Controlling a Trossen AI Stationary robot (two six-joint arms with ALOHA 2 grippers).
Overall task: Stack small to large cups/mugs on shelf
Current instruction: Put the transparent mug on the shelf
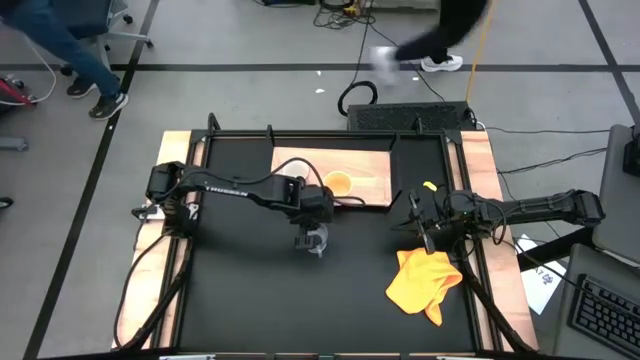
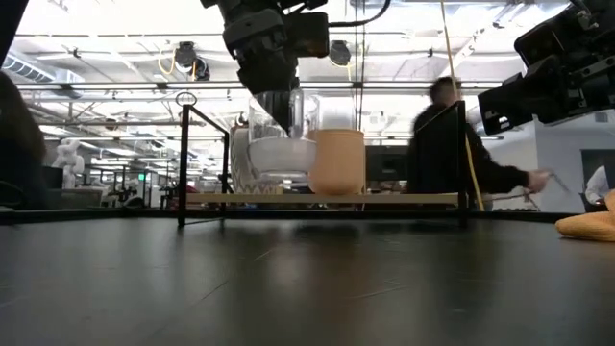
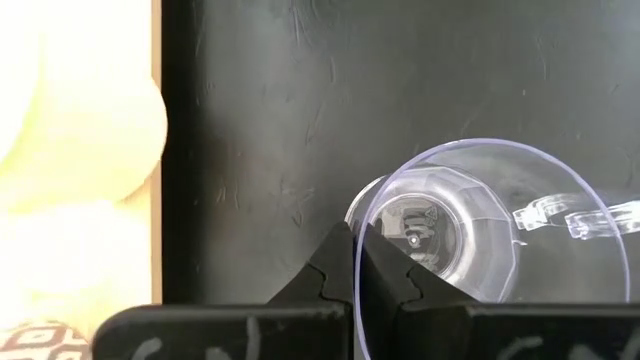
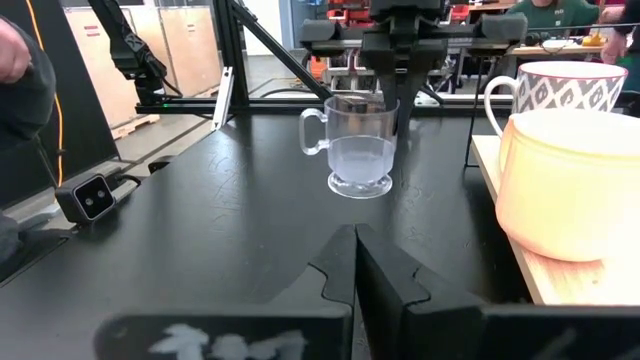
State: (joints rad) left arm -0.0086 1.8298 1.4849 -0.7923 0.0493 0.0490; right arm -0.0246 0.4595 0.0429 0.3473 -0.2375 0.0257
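Observation:
A clear glass cup (image 4: 358,150) with a handle hangs above the black table's middle, in front of the shelf (image 1: 300,162). My left gripper (image 3: 355,235) is shut on it and slants down from above. An orange-yellow mug (image 4: 575,190) and a white patterned mug (image 4: 570,85) stand upright on their bases on the light-wood shelf. In the low view the orange-yellow mug (image 2: 338,161) stands just right of the held cup (image 2: 281,144). At the table's right edge my right gripper (image 4: 355,255) hovers level, shut, with nothing between its fingers. My left gripper pinches the glass cup's rim wall (image 3: 357,205) on the side opposite the handle (image 3: 575,215), one finger inside the cup and one outside. The fingers come from above, slanting down. The cup hangs upright, mouth up, well clear of the table.
A yellow cloth (image 1: 425,280) lies crumpled on the table at the near right, below my right arm. Thin black brackets (image 2: 183,159) stand at the shelf's ends. A person (image 2: 452,144) walks in the room beyond the far edge. Bare black tabletop (image 1: 250,290) lies near and left.

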